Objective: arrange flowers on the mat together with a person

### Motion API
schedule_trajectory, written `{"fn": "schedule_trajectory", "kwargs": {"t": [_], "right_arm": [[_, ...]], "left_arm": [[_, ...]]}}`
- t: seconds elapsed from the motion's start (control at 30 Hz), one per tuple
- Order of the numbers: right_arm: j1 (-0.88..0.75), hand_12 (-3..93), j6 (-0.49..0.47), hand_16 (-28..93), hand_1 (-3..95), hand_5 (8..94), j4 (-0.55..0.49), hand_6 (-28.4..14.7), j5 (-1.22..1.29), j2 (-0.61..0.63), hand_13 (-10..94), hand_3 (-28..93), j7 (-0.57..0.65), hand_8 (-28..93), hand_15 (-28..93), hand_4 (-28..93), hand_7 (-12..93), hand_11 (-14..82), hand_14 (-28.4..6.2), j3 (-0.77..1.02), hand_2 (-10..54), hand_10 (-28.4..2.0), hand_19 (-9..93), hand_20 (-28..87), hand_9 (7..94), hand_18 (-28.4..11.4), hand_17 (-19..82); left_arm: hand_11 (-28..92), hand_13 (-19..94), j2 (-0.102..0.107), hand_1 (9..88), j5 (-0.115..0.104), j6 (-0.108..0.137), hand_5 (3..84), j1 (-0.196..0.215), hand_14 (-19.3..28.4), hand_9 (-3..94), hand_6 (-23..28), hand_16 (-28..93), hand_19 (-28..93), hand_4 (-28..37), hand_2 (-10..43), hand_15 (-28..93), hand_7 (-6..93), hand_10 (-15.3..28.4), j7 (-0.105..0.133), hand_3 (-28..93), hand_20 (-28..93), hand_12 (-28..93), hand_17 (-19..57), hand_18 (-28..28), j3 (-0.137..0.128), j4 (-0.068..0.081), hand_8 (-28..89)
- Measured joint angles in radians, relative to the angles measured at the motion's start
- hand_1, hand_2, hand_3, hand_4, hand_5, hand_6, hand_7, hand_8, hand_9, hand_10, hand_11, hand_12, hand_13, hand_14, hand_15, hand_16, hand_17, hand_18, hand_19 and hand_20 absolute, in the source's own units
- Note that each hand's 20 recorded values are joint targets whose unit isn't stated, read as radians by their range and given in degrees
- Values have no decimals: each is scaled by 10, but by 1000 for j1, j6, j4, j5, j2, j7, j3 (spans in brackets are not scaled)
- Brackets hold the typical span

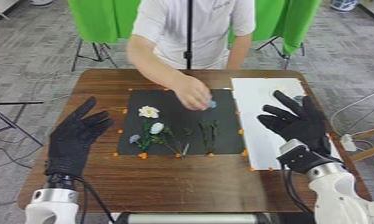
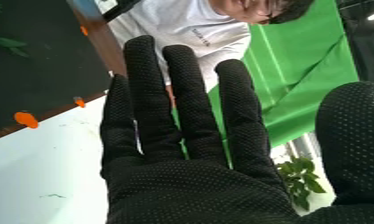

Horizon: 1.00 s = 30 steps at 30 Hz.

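- Table (image 1: 201, 187): brown, under the mat and the sheet.
- Mat (image 1: 141, 100): black, lying flat between the two robot hands.
- Sheet (image 1: 261, 142): white, just beside the mat on the right.
- Right hand (image 1: 301, 124): above the sheet, fingers straight and apart.
- Left hand (image 1: 73, 134): left of the mat, fingers relaxed, thumb apart from them.
- Person's hand (image 1: 192, 94): over the mat's far part, fingers pointing down at a blue flower (image 1: 212, 104); I cannot tell whether they grip it.
- Stems (image 1: 207, 134): green, on the mat, right of the white flowers.
- White flowers: an open one (image 1: 149, 111), a closed one (image 1: 157, 128) nearer the robot, both on the mat's left half.
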Motion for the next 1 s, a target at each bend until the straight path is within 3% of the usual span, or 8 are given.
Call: {"fn": "schedule_trajectory", "kwargs": {"t": [0.27, 1.0], "right_arm": [[0, 138, 3, 108, 186, 484, 1, 2, -21, 1, 442, 692, 15, -133, 451, -268, 137, 183, -184, 0, 85, -165, 483, 200, 553, -206, 68], [9, 146, 54, 110, 192, 478, 1, 2, -113, 19, 475, 706, 20, -132, 506, -263, 136, 207, -185, -2, 69, -173, 514, 210, 572, -216, 86]], "left_arm": [[263, 300, -5, 229, 3, -3, 386, -2, 269, 408, 88, -66, 559, -234, 65, 539, 78, 204, -11, 772, 236, 124, -53, 248, -3, 0, -69], [263, 299, 9, 229, -1, -1, 386, -5, 271, 407, 88, -67, 559, -234, 65, 541, 77, 204, 9, 771, 237, 123, -53, 247, 3, 0, -69]]}}
